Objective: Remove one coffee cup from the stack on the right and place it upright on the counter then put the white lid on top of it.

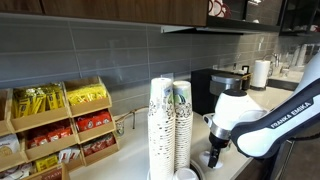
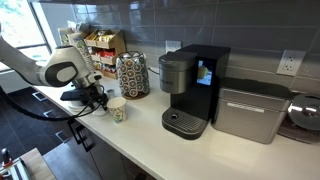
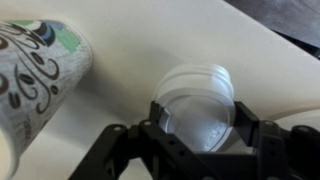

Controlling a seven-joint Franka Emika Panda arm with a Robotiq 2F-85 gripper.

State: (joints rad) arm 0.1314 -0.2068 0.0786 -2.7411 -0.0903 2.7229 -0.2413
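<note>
The fingers (image 3: 152,132) stand fairly wide, one at 9 and one at 3 o'clock of the lid (image 3: 198,95), right at its rim. Whether they are actually pinching it I cannot tell, nor whether it is lifted or lies on the counter (image 3: 150,35). It lies roughly flat, its round face toward the wrist camera; which face is up is not clear.

The cup (image 3: 35,75) is just beside the lid at about 10 o'clock, apart from it. In an exterior view the cup (image 2: 118,110) stands upright on the counter – long axis vertical, mouth up, open.

The stack (image 1: 182,125) stands close by on the counter.

So, as I judge it, the first half is done – cup off and set down. Left to do: carry the lid over the mouth, keep it level, and press it on
</note>
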